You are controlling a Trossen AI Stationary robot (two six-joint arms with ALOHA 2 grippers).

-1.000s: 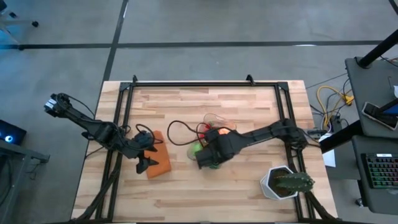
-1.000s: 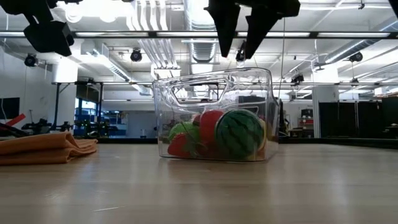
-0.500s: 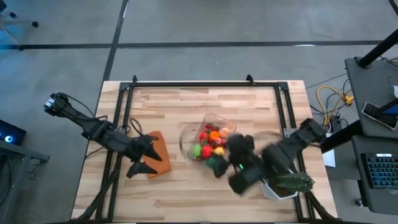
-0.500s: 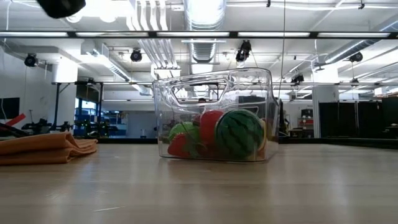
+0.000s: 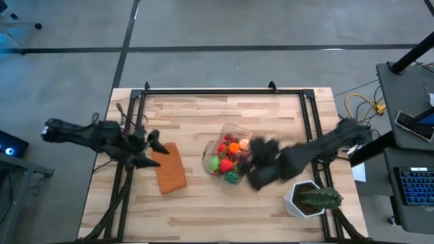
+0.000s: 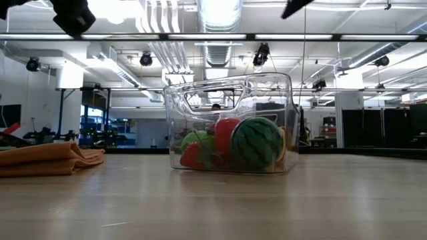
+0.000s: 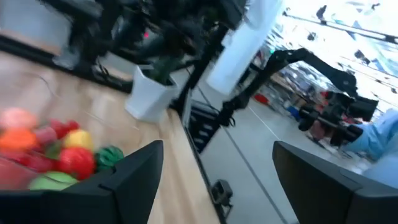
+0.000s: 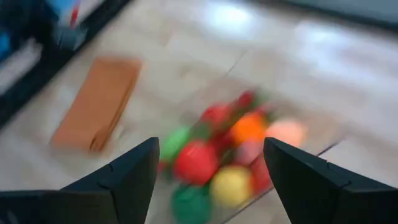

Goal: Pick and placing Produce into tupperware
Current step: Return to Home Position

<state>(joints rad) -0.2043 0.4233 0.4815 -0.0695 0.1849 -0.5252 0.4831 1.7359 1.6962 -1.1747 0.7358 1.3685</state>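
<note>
Wood-plank table [image 5: 203, 108] is carrying all items, w/ black frame rails running along its left, right and far edges.

1. Tupperware [image 5: 207, 154] is sitting upright approx. at table centre, slightly to the right. Produce [image 5: 229, 154] is lying inside it as a mixed heap of red, orange, yellow and green pcs. In the low view the clear wall [image 6: 267, 90] is showing a striped dark-green pc [image 6: 257, 143] at the right end and red pcs beside it. Pcs behind these are hidden.

2. Orange cloth [image 5: 169, 168] is lying flat, left of the tupperware and apart from it.

3. Left gripper [image 5: 154, 150] is hanging over the cloth's far-left corner, at the table's left side. Its fingers [image 7: 134, 171] are standing wide apart, w/ nothing between them.

4. Right gripper [image 5: 258, 166] is hanging just right of the tupperware. It is hard to make out in the high view. The right wrist view is showing its fingers [image 8: 127, 171] spread, nothing held, w/ the produce below.

5. White pot w/ green plant [image 5: 308, 198] is standing at the near-right corner, w/ the right arm passing just beyond it.

6. In the low view both arms are cut off by the top edge, but a dark fingertip is still showing there, right of centre.
</note>
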